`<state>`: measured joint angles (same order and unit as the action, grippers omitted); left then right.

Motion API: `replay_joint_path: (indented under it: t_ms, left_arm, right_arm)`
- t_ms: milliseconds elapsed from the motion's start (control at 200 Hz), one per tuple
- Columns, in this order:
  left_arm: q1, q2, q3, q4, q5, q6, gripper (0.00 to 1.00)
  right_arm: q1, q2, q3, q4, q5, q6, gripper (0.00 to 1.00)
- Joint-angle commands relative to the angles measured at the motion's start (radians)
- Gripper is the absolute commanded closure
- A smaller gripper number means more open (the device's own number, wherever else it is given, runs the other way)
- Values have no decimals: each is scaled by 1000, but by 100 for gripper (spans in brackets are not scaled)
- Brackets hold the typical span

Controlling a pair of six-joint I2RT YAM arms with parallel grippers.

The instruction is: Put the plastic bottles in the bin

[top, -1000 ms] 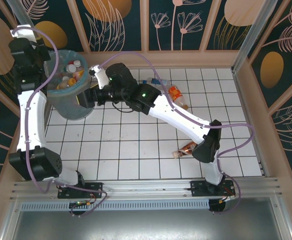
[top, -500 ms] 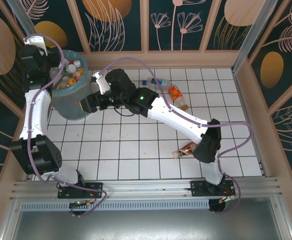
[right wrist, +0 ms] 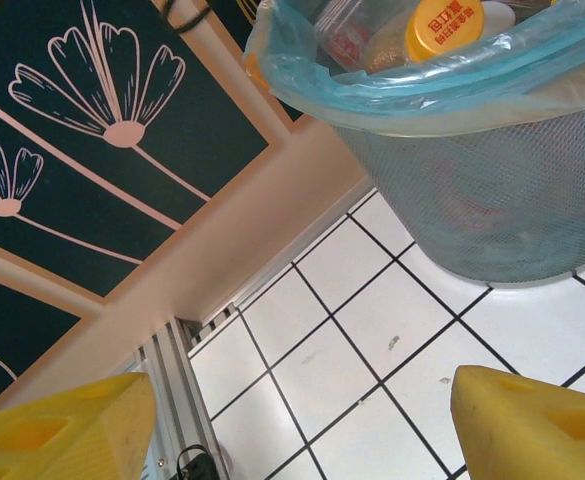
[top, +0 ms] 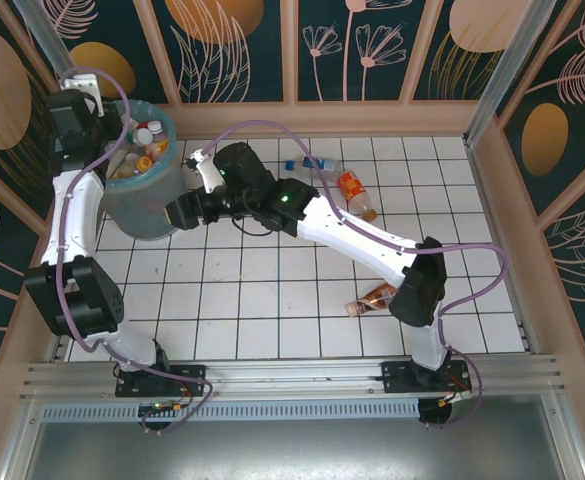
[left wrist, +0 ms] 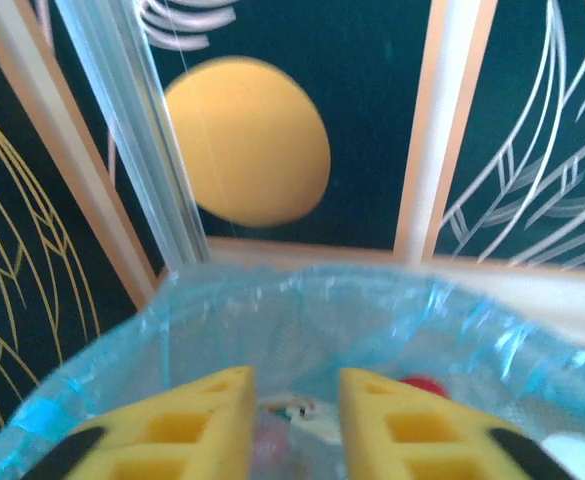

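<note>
Bottles (top: 138,148) lie heaped in the bin (top: 144,210), which stands upright at the far left corner of the tiled floor (top: 272,290). Its mouth faces up and its blue bag (right wrist: 392,95) is folded over the rim. We see the caps in the heap pointing every which way. From the right wrist, an orange cap (right wrist: 442,28) faces up and outward just inside the rim.

Three more bottles lie on their sides on the tiles, well apart from the bin. The orange-labelled bottle (top: 355,194) has its long axis running diagonally, from far-left to near-right. Just beside it, a blue-marked bottle (top: 317,163) lies roughly left to right. The brown-labelled bottle (top: 374,296) rests nearer to us, close by the right arm's elbow, almost left to right with a slight tilt. Its left end carries its cap.

Our left gripper (left wrist: 297,420) hangs over the bin's mouth, its yellow fingers (left wrist: 207,425) narrowly parted with nothing between them. Our right gripper (right wrist: 297,425) sits beside the bin's mesh wall, spread wide and empty.
</note>
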<state>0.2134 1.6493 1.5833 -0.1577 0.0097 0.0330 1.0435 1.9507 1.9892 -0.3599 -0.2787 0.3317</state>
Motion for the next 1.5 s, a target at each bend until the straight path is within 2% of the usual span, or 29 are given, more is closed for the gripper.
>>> replay_joint_path:
  t_ms: [0,175,330,420,485,591,671,791,901,956,1076,1206,1271,1351,1431,1496]
  left_arm:
    - [6,5,-50,-66,-34,-6,73]
    - [6,11,-140,-85,-126,7,72]
    - [6,18,-133,-100,-143,-2,72]
    - [5,20,-104,-104,-117,-20,72]
    - [5,15,-70,-105,-84,-39,66]
    - [5,5,24,-124,-48,-64,50]
    - [5,-32,76,-108,-23,-91,44]
    - [4,-99,136,-93,-5,-127,41]
    - [-22,-175,121,-65,15,-143,41]
    - [-73,-217,92,-52,-7,-107,40]
    - [-250,-273,53,-58,-53,-28,39]
    - [-476,-332,-71,-26,-82,52,39]
    - [-597,-367,-186,26,-104,88,38]
    - [-735,-414,-363,142,-81,109,37]
    - [-863,-451,-575,314,-38,127,38]
    - [-968,-452,-732,436,3,155,37]
  right_arm:
    - [-7,-53,-21,38,15,15,22]
    - [-13,-56,-44,44,13,23,22]
    - [-14,-51,-42,41,12,24,22]
    - [-16,-53,-38,37,17,24,22]
    - [-16,-55,-39,36,21,25,22]
    - [-17,-64,-32,24,33,26,22]
    - [-20,-85,-35,12,58,21,21]
    - [-36,-150,-89,-2,131,26,19]
    - [-78,-232,-188,-28,206,43,19]
    - [-117,-285,-257,-44,223,55,20]
    - [-225,-421,-420,-97,261,115,20]
    - [-316,-574,-575,-243,388,203,20]
    - [-360,-631,-637,-357,418,257,20]
    - [-436,-719,-745,-461,405,343,19]
    - [-491,-841,-898,-467,349,404,20]
    - [-573,-932,-1008,-467,318,440,23]
